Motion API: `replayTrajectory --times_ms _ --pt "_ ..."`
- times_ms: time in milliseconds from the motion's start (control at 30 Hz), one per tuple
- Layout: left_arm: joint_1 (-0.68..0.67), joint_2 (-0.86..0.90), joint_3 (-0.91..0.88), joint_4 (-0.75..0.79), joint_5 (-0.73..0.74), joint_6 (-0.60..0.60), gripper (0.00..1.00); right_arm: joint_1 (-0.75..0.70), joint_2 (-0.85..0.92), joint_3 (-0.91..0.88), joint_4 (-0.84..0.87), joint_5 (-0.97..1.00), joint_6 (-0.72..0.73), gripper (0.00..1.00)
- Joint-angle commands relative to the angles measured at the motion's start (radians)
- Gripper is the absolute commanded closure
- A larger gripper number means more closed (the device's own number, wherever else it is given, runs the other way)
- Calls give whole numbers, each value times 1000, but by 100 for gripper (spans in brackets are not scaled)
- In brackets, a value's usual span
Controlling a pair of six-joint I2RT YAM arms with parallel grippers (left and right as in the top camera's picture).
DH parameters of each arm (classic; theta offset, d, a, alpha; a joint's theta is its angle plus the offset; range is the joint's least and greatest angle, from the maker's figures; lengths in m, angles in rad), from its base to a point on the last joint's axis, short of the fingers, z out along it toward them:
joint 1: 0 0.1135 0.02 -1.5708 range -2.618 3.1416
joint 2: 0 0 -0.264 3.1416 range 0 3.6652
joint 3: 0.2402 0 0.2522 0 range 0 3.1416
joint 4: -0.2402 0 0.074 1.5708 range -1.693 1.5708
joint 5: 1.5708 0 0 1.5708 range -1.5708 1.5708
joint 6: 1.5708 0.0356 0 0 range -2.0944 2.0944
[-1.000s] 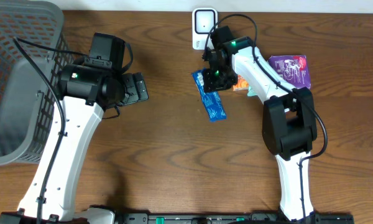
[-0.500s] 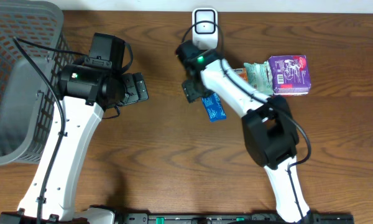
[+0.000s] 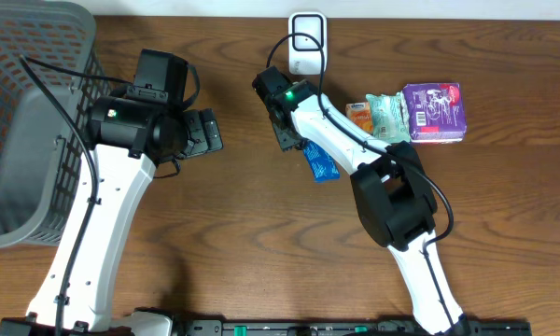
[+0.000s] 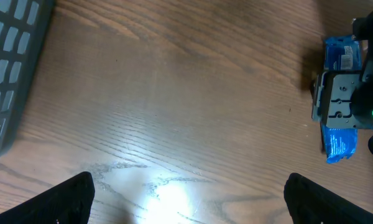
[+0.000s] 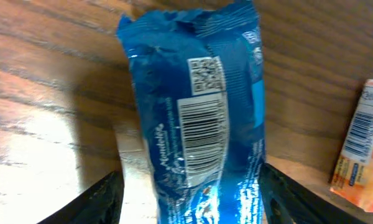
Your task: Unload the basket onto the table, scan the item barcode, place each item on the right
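Observation:
A blue snack packet (image 3: 324, 168) lies on the wooden table, its barcode and QR code facing up (image 5: 202, 134). My right gripper (image 3: 297, 140) hangs low over the packet's upper end and is open, with the packet between its fingers (image 5: 105, 199). Bare table shows between the left finger and the wrapper. The left wrist view has the blue packet (image 4: 339, 142) at its right edge, under the right gripper's grey body. A white scanner (image 3: 306, 42) stands at the table's back edge. My left gripper (image 3: 210, 131) is wide open over bare wood (image 4: 189, 199), holding nothing.
A grey mesh basket (image 3: 28, 121) fills the left side. To the right of the blue packet lie an orange packet (image 3: 358, 113), a green packet (image 3: 388, 114) and a purple packet (image 3: 435, 110). The orange packet (image 5: 363, 149) also shows at the right wrist view's edge.
My right arm's wrist has swung leftward across the packet's upper end. The blue packet stays where it lay. The left arm has not moved.

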Motion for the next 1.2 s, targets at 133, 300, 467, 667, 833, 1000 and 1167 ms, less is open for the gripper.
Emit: replayTrajectory --times_ms 133,300,467,667,833,1000,1167 --pt "4 -2 8 -4 -20 6 2 -113 117 -52 -28 48 -12 34" --pt "4 -2 8 -4 -20 6 2 -116 117 -67 -23 -60 -16 59" --pt "4 -2 8 -4 -20 6 2 -132 117 -65 -28 -342 -16 99" --pt "4 -2 8 -4 -20 6 2 -187 117 -49 -27 -848 -121 99" --pt "4 -2 8 -4 -20 6 2 -272 117 -13 12 -1451 -188 99" --pt "4 -2 8 -4 -20 6 2 -314 117 -16 58 -1567 -203 99" --pt "4 -2 8 -4 -20 6 2 -322 117 -35 92 -1320 -98 99"
